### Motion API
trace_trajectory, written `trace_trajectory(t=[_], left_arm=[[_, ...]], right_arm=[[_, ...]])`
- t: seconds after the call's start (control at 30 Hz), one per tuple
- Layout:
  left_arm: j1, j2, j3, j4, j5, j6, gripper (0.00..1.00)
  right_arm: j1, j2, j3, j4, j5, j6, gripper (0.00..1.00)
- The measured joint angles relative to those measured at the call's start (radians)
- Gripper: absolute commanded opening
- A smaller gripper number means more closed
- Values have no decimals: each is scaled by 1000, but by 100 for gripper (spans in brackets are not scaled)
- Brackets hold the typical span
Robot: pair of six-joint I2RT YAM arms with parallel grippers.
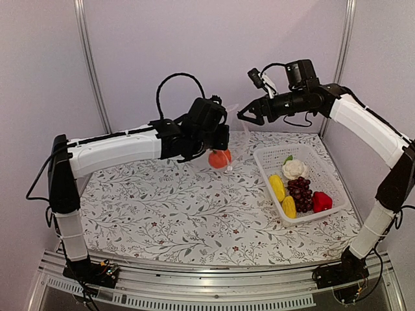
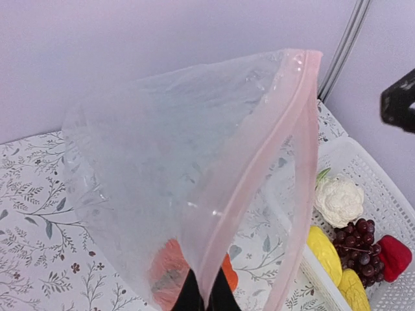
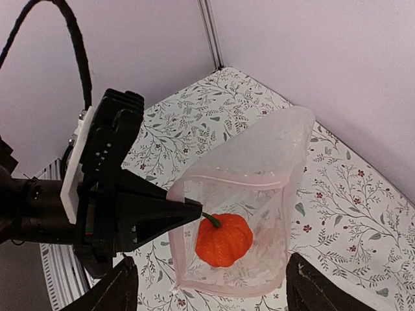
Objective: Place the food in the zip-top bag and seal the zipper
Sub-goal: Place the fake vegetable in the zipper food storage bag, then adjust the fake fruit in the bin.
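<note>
The clear zip-top bag [image 1: 229,139] hangs open above the table's far middle, with the orange piece [image 1: 219,157] inside it. My left gripper [image 1: 225,135] is shut on the bag's mouth edge; in the left wrist view its tips [image 2: 206,295] pinch the pinkish zipper [image 2: 259,175]. My right gripper [image 1: 240,116] is open and empty, just right of and above the bag. In the right wrist view it [image 3: 211,291] looks down into the bag [image 3: 272,162] at the orange piece [image 3: 224,240]. The cauliflower [image 1: 294,168], two yellow pieces [image 1: 277,186], grapes [image 1: 299,191] and red piece [image 1: 321,201] lie in the basket.
The white lattice basket [image 1: 305,217] stands on the right of the floral tablecloth, below my right arm. Purple walls with metal posts close the back and right side.
</note>
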Motion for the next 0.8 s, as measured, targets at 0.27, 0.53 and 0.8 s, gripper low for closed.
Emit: trace_trajectory(t=[0.27,0.53,0.8], left_arm=[[53,-41,0,-50,-26,39,0],[117,-92,-2,-110,-53,103,0],[124,-101,-11,-155,-76,164,0]], right_arm=[[-149,-163,-105,-2,-17,-64,73],[-260,-206,-301,-18,66,-149,68],[-324,-223,-468,-52,179,-212,65]])
